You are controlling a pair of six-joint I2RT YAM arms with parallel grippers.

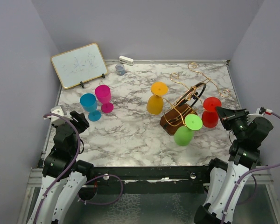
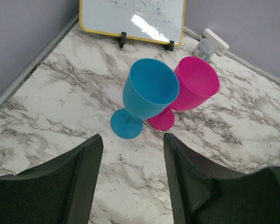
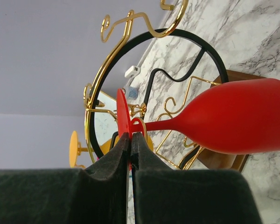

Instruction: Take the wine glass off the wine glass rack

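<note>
The red wine glass (image 3: 238, 121) hangs on the right side of the wine glass rack (image 1: 192, 94), its bowl low beside the rack's wooden base and its flat foot (image 3: 122, 116) uppermost. The right gripper (image 3: 130, 140) is closed on the rim of that foot, the two pads pinching the thin disc edge-on. From the wrist view the stem (image 3: 161, 125) seems to pass through a small gold wire loop just behind the foot, though the tangle of curls there makes the exact seating hard to read.

The step in hand is drawing the glass clear. A pinch on a thin disc is likely to twist, so the pull should be slow and run along the wire slot towards its open end, keeping the foot level with the arm that carries it. Lifting or yanking sideways would probably drag the light rack across the marble table (image 1: 130, 135) or tip it.

A green glass (image 1: 186, 130) and an orange glass (image 1: 156, 100) also hang on the rack and could swing if it is jolted. Well to the left, a blue glass (image 2: 147, 95) and a pink glass (image 2: 196, 84) stand upright, touching, in front of a small whiteboard (image 2: 130, 16). The left gripper (image 2: 133, 142) hovers near them with jaws apart, holding nothing.
</note>
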